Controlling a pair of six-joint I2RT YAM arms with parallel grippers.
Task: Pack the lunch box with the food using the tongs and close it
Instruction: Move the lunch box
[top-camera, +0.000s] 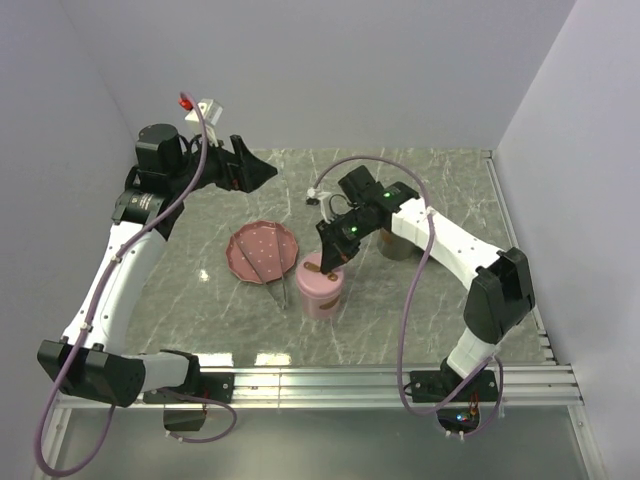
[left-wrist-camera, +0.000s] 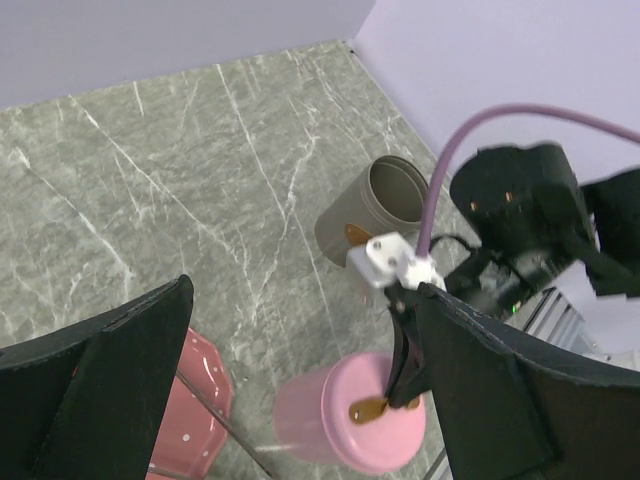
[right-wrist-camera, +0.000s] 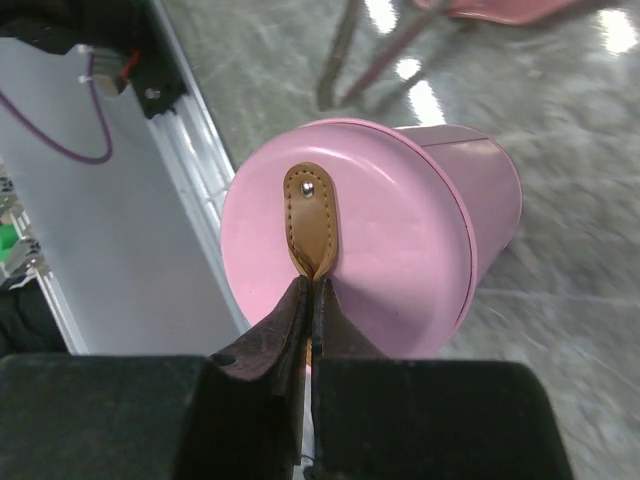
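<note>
As right claw (right-wrist-camera: 310, 292) pinches strap (right-wrist-camera: 312, 215), lunch box (right-wrist-camera: 410, 250) beneath

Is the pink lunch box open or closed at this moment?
Closed: the pink lid covers the lunch box, and the right end effector is shut on the brown tab. I cannot tell whether the lid is fully seated.

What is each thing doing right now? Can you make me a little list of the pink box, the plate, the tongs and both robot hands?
lunch box: pink round tub, standing upright on the table
lid: pink, sitting on top of the tub
tab: brown strap on the lid, pinched by the right gripper
right gripper: shut on the tab
left gripper: open, up at the back left, holding nothing
tongs: lying across the plate
plate: pink, no food seen on it
grey tub: open, behind the pink one
</note>
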